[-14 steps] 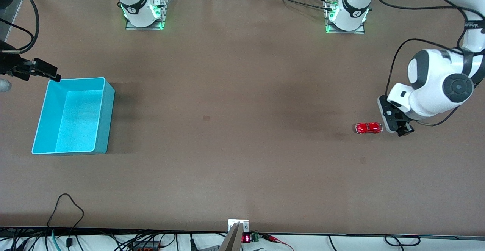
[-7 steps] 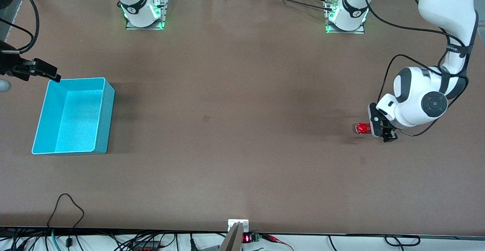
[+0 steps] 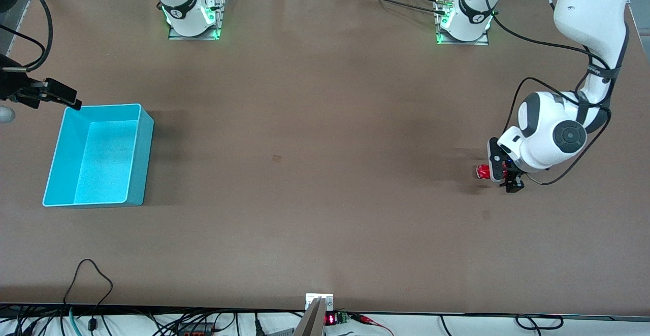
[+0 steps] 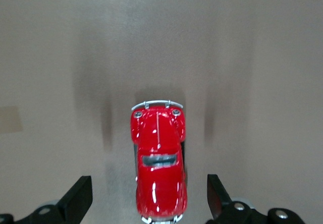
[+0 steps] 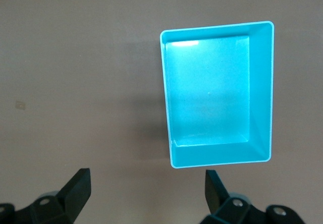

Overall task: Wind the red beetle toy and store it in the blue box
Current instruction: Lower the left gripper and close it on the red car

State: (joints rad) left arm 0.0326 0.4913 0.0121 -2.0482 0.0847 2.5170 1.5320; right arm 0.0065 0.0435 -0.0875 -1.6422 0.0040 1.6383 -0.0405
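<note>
The red beetle toy (image 3: 482, 171) stands on its wheels on the table toward the left arm's end. My left gripper (image 3: 501, 174) hangs right over it and hides most of it in the front view. In the left wrist view the red beetle toy (image 4: 159, 163) lies lengthwise between the two black fingers (image 4: 79, 198), with a gap on each side, so my left gripper (image 4: 150, 196) is open and not touching it. The blue box (image 3: 143, 148) sits empty toward the right arm's end. My right gripper (image 3: 71, 100) waits open by the box's corner, looking down at the blue box (image 5: 217, 158).
Both arm bases (image 3: 193, 19) stand along the table's edge farthest from the front camera. Cables (image 3: 89, 275) trail over the edge nearest that camera. Bare brown tabletop (image 3: 315, 148) lies between the toy and the box.
My left arm has swung toward the toy and come down, so its gripper went from beside the toy to straddling it. The right arm and the box have not moved.
</note>
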